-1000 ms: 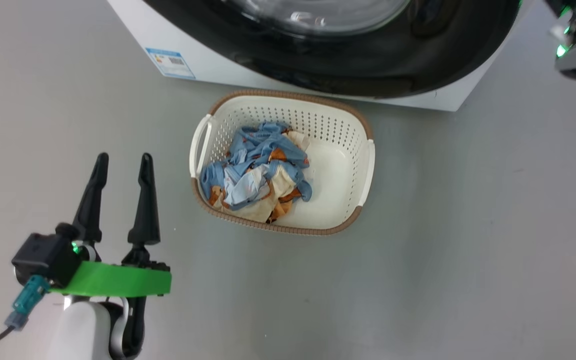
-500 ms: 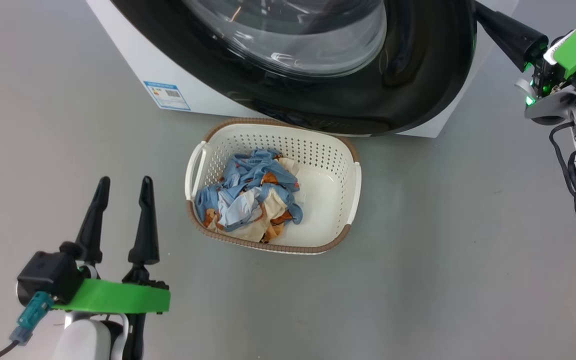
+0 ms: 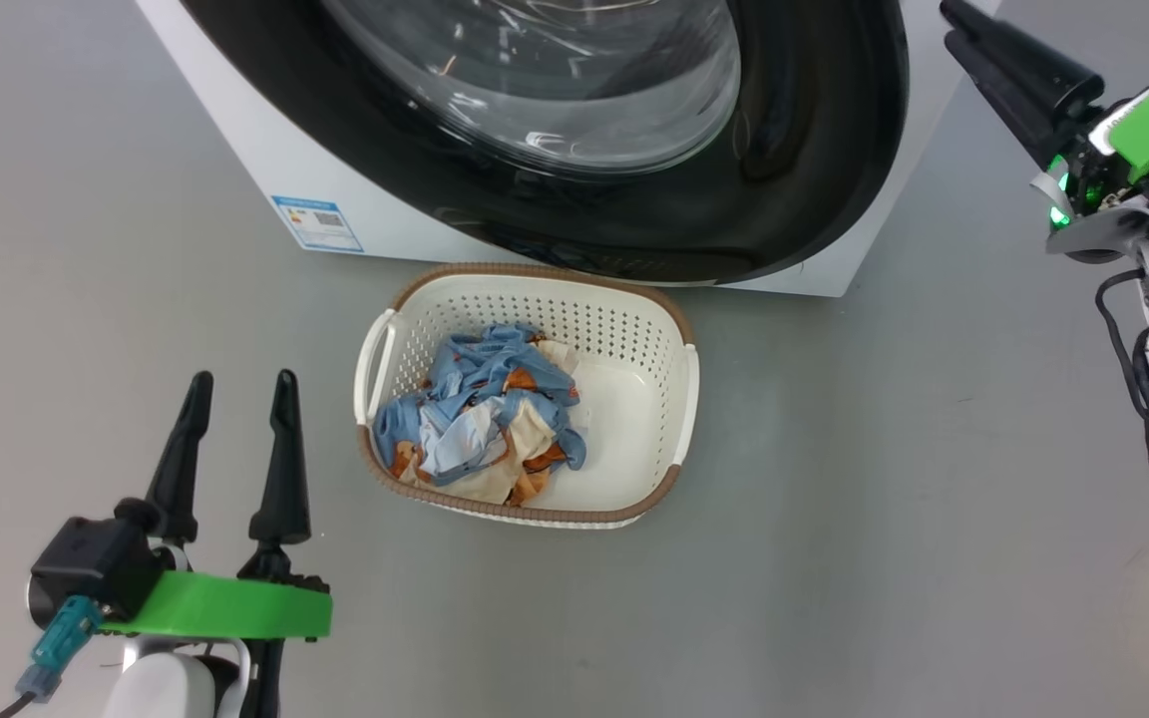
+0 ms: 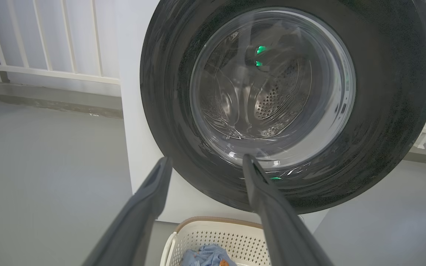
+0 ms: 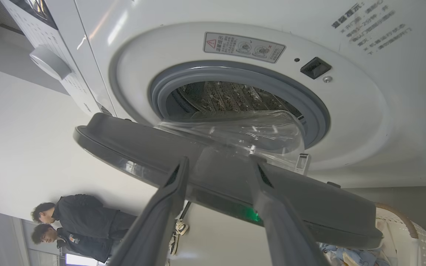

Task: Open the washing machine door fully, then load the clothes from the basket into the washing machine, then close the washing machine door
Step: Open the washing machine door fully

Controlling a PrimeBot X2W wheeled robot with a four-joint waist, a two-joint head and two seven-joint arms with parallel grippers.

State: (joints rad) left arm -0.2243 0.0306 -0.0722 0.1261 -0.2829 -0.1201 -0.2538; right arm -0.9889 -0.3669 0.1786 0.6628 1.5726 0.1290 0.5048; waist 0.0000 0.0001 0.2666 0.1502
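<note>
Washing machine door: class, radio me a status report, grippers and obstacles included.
Left gripper open, empty. Right gripper open at the washing machine door edge. Door partly open. Basket of clothes on floor below it.

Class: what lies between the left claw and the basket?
Only bare grey floor separates the left claw from the basket, as the head view shows.
</note>
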